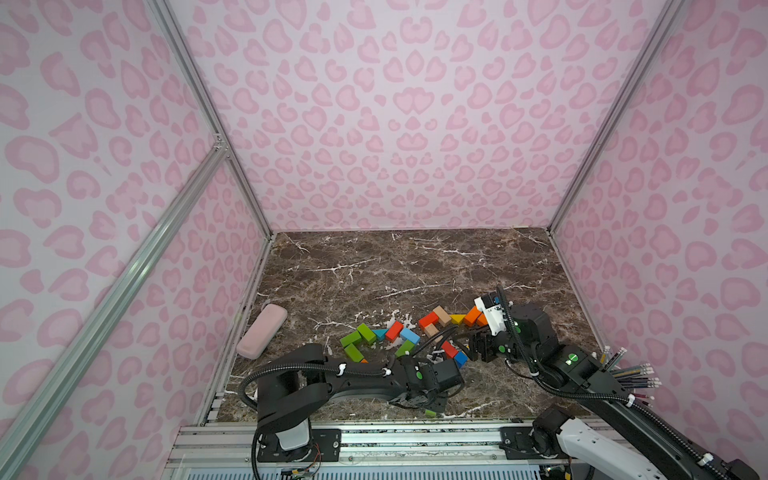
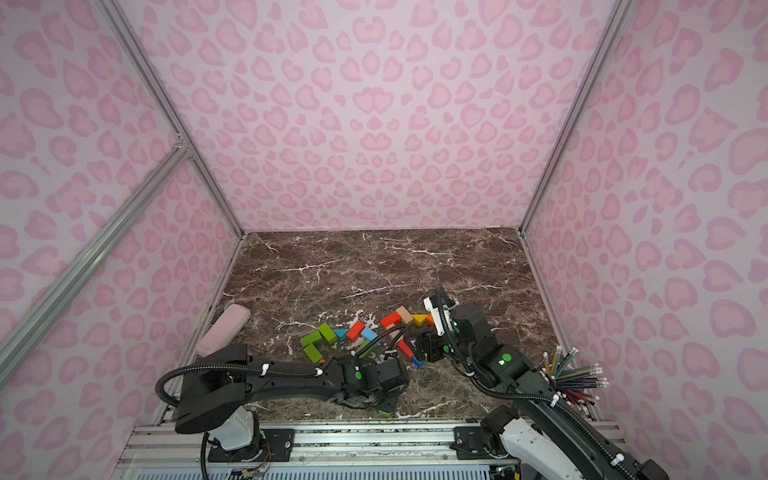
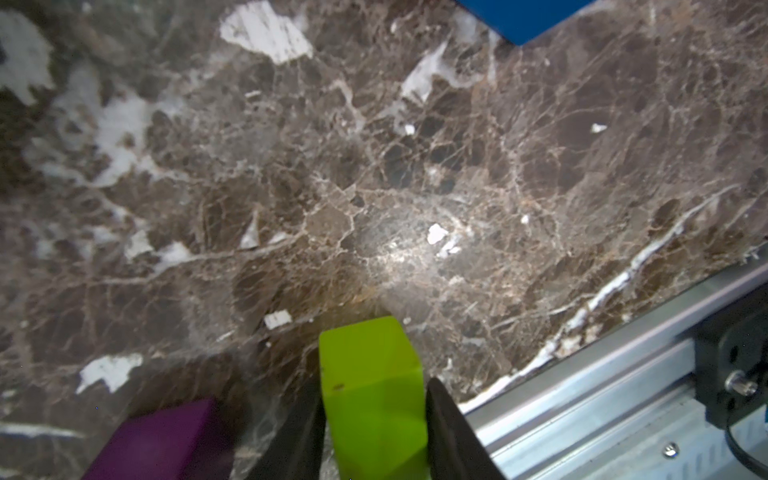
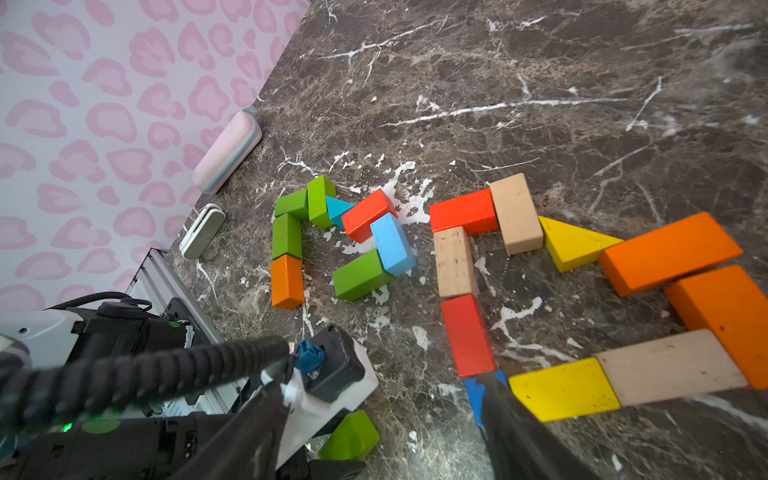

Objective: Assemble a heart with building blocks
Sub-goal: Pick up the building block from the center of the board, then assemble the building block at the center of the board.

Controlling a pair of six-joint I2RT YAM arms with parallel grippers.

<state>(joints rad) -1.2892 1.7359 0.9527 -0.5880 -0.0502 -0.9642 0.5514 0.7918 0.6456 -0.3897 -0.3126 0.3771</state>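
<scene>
So, on the left, our left tool (image 3: 374, 390) is clamped on a green block (image 3: 365, 353), low at the near edge of the bench (image 3: 415, 166). We reckon it's the next piece for the gap. The heart outline (image 4: 515, 216) lies mid-bench, farther in than that block. To the right, our right tool (image 1: 473, 349) hangs open and empty just beside the blue block (image 4: 471, 388) at the heart's near tip, probably to nudge it.

place: robot lab cell — enclosed | evidence: aluminium frame (image 1: 219, 141), pink-print panel walls (image 1: 415, 124), marble-look tabletop (image 1: 395, 266), left arm (image 1: 353, 374), right arm (image 1: 602, 390)
</scene>
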